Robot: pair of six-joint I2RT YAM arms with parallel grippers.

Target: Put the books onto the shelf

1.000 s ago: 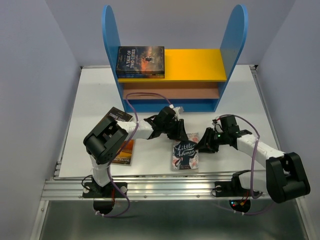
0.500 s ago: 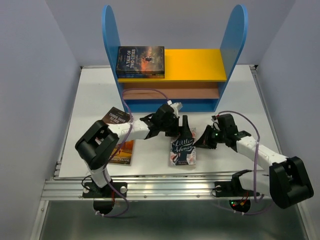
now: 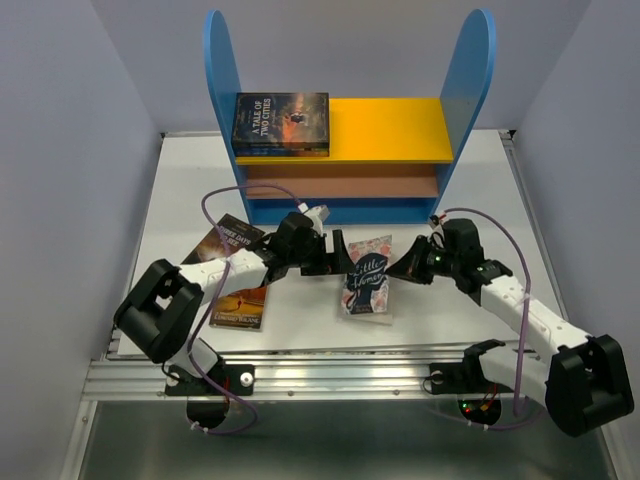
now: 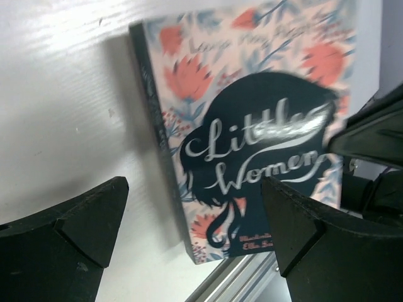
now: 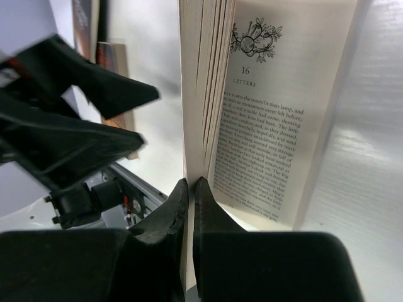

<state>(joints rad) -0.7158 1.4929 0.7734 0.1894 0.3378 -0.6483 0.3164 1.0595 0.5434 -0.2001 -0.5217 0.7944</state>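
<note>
**Two grippers, four books in sight, one in my grip**

I count four books. One is on the shelf (image 3: 470, 70), three are on the table (image 3: 190, 190). The shelf is single: two tall round-topped blue side panels, a yellow top board, a brown middle board and a blue base.

My right gripper (image 5: 189, 189) is pinched fully closed on the edge of Little Women (image 3: 368, 280). In its wrist view the thin stack of matte paper leaves rises straight up from my fingertips, with the book fanned open at a printed page headed "16 Letters". From above, the side of the book in my grip is raised off the table.

My left gripper (image 4: 192, 217) is spread wide and holds nothing. Little Women lies just beyond its blunt black wedge-shaped fingertips, cover up: grey with red flowers and a dark silhouette bearing white script. I see no contact there.

Tale of Two Cities (image 3: 282, 120) lies flat on the yellow board, well beyond both grippers, at the left end. I cannot tell whether more books lie under it.

Back along my left arm lie a dark book (image 3: 228, 240) and an orange book (image 3: 240, 305), both flat on the smooth white table and both partly hidden by the arm.
</note>
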